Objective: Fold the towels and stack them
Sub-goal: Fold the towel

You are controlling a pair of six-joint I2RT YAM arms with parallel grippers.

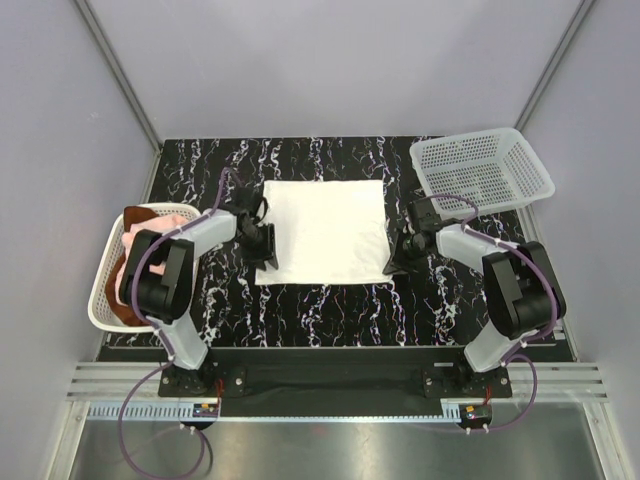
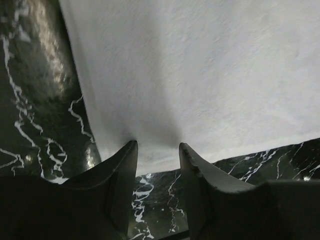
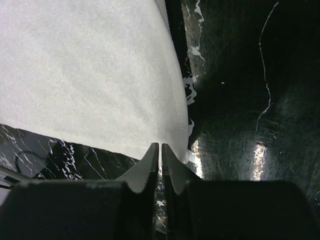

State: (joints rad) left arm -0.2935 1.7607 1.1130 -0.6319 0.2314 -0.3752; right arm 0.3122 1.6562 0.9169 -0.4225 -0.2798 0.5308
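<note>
The white towel [image 1: 325,232] lies spread flat in the middle of the dark marble table. My left gripper [image 1: 266,256] is at its near-left corner. In the left wrist view the left gripper [image 2: 157,146] stands open, its tips over the towel's [image 2: 200,75] near edge, with bare table showing between the fingers. My right gripper [image 1: 394,266] is at the near-right corner. In the right wrist view the right gripper [image 3: 159,145] is shut to a hairline slit, tips at the towel's [image 3: 85,70] edge; no cloth shows pinched. A pale pink towel [image 1: 135,240] and a rust-brown towel [image 1: 120,300] lie bunched in the left basket.
The white mesh basket [image 1: 98,290] holding the two towels hangs over the table's left edge, beside the left arm. A second white mesh basket [image 1: 480,172] stands at the back right, with nothing in it. Grey walls close in the sides and back.
</note>
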